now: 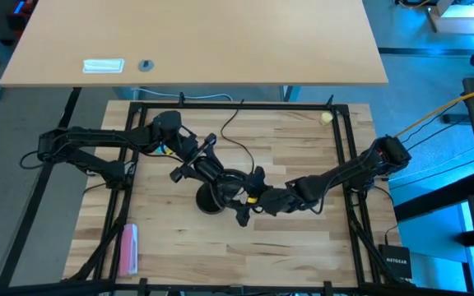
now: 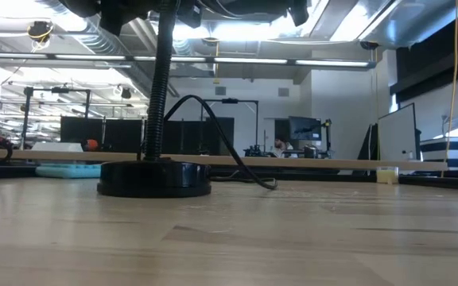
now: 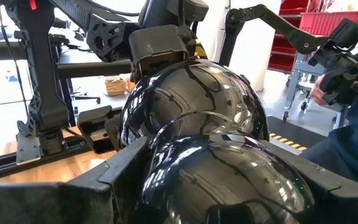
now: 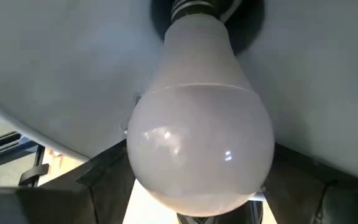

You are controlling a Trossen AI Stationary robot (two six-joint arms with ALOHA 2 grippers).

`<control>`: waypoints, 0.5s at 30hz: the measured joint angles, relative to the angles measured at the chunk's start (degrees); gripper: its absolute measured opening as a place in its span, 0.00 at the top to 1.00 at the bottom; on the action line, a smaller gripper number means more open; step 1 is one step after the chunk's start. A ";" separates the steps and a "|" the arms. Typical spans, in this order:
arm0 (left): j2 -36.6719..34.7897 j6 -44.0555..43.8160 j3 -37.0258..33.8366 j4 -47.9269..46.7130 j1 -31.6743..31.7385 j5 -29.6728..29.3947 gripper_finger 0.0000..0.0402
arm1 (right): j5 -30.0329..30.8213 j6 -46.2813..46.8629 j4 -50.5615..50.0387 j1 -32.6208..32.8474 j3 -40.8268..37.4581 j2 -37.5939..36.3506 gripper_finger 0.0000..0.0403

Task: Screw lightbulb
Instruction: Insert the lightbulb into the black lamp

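Note:
A black desk lamp stands on its round base (image 2: 154, 178) at the table's middle, and its gooseneck (image 2: 159, 87) rises out of the low view. My left gripper (image 1: 206, 170) is shut on the lamp's glossy black shade (image 3: 191, 106). My right gripper (image 1: 249, 201) comes at the shade's open mouth from the table's right and is open around the white frosted lightbulb (image 4: 197, 143). The bulb's screw base (image 4: 194, 7) sits in the socket inside the shade's pale interior. The bulb is hidden in the high view. My left gripper pinches the shade's rounded outer dome (image 3: 166, 180) between its two fingers (image 3: 98, 183), one on each side. It comes from the table's left. The shade is held above the table on the gooseneck, and the lamp's base rests on the table. My right gripper has the bulb's wide round end (image 4: 166, 186) between its two fingers (image 4: 98, 177), one on each side. The fingers point along the bulb toward the socket. The bulb is clear of the table, with its narrow end in the socket.
The lamp's black cord (image 1: 235, 136) runs toward the far edge. A small pale yellow ball (image 1: 326, 117) lies at the far right corner, and a pink object (image 1: 128, 247) lies near the left front. A person's sleeve (image 3: 353, 130) shows beyond the table.

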 joint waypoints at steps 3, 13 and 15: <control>-0.02 -0.04 0.00 -0.01 0.00 0.03 0.37 | 0.66 -0.32 0.06 -0.10 0.00 -0.06 0.28; -0.02 -0.26 -0.04 -0.03 0.00 0.17 0.37 | 1.03 -0.69 0.03 -0.31 0.00 0.10 0.37; -0.02 -0.34 -0.04 -0.03 0.00 0.26 0.37 | 1.04 -0.83 -0.01 0.07 0.00 0.08 0.39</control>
